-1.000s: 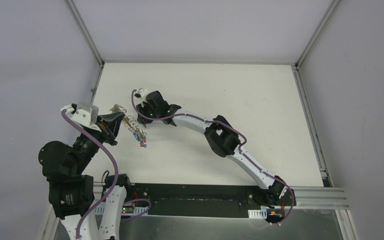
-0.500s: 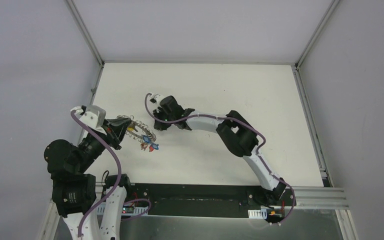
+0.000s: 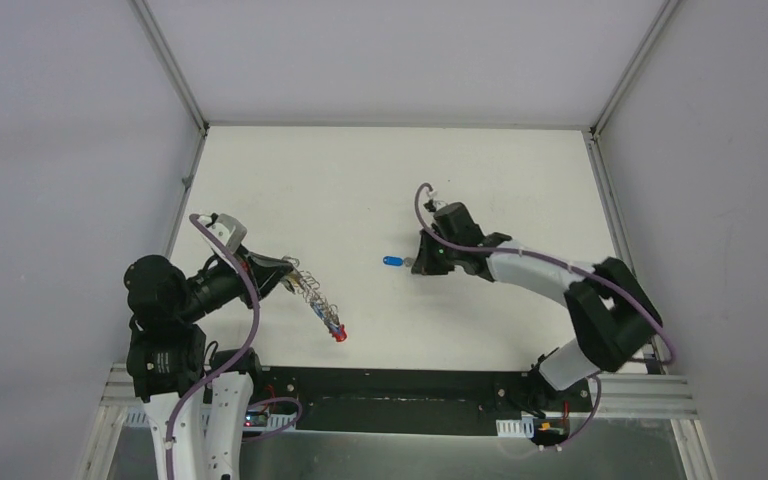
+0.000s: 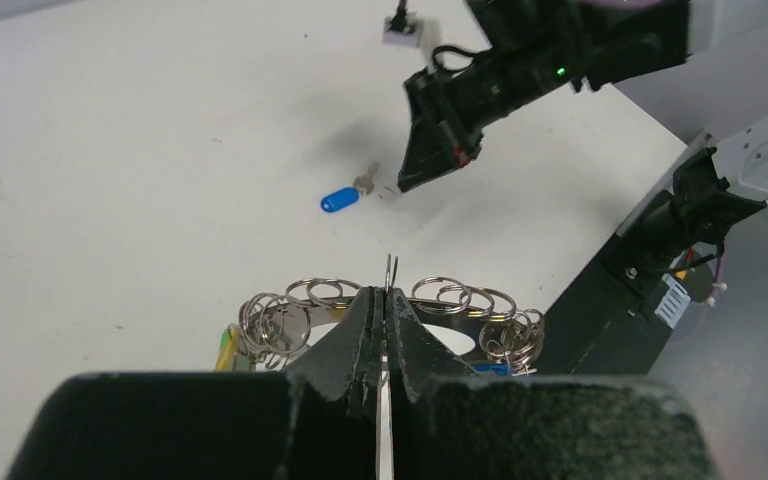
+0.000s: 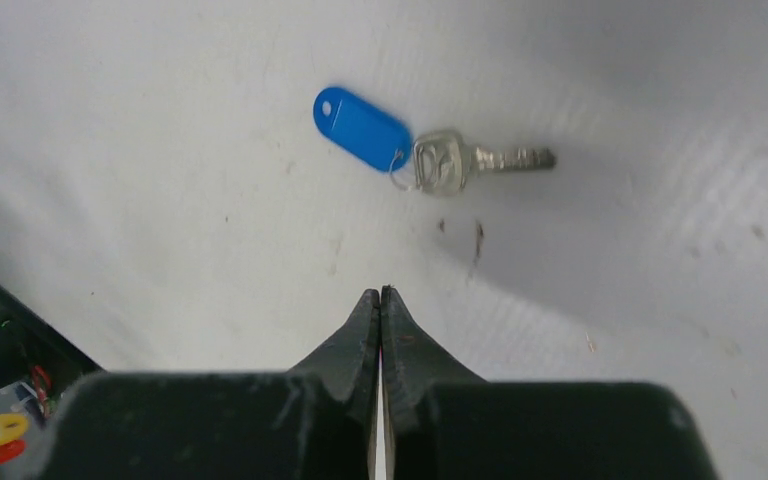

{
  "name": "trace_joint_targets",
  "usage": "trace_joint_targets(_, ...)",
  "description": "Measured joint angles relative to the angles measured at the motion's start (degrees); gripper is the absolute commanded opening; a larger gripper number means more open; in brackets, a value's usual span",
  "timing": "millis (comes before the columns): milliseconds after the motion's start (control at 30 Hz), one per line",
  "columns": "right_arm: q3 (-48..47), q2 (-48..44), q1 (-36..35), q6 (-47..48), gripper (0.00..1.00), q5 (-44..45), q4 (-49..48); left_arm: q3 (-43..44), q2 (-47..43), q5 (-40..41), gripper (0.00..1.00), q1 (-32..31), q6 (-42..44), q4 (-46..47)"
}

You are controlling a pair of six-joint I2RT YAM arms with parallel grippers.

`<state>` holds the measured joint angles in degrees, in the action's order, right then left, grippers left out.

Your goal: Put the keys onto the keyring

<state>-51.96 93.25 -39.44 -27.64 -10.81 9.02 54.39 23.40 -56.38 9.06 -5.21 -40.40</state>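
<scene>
Right claw (image 5: pixel 380 295): jaws pressed together, nothing between them. It hangs low over the tabletop (image 3: pixel 360 180).
Blue-tagged key (image 5: pixel 360 128): it lies flat and loose on the tabletop, just ahead of the right claw's tips but apart from them.
Long axis of the key: in the right wrist view it runs across the claw's line, the plastic tag to the left and the metal blade to the right. From above, the metal end is the end beside the right claw.
Left claw (image 4: pixel 388 295): shut on one thin wire ring of the keyring (image 4: pixel 440 297).
Keyring position: at the left side of the tabletop. The string of rings trails from the left claw toward the near edge, with a red tag (image 3: pixel 339 333) at its end. I cannot tell if that end touches the tabletop.
Nearer arm: the right one, clearly. The left claw is well apart from the loose key.
Coming move, as I judge it: the right claw must open first. Its fingers close along the key's length, so a turn of the wrist probably helps to pinch across the narrow side.
</scene>
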Motion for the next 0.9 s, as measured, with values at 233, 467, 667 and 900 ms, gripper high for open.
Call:
trace_joint_targets(233,13.42,-23.78,2.21,-3.17,0.0,3.19,5.31,-5.22,-2.03,-3.19,0.0,0.0,-1.22,1.29)
trace_joint_targets(467,15.91,-32.68,2.89,-3.19,0.31,5.66,9.94,-8.22,-3.21,-4.87,0.0,0.0,-3.1,5.38)
trace_joint_targets(667,13.97,-26.67,2.89,-1.44,0.49,5.55,11.17,-9.4,-3.19,-4.61,0.0,0.0,-4.7,6.64)
trace_joint_targets(900,2.84,-11.26,2.89,-4.35,0.45,2.54,12.0,-9.88,-3.37,-3.98,0.0,0.0,-6.29,7.43)
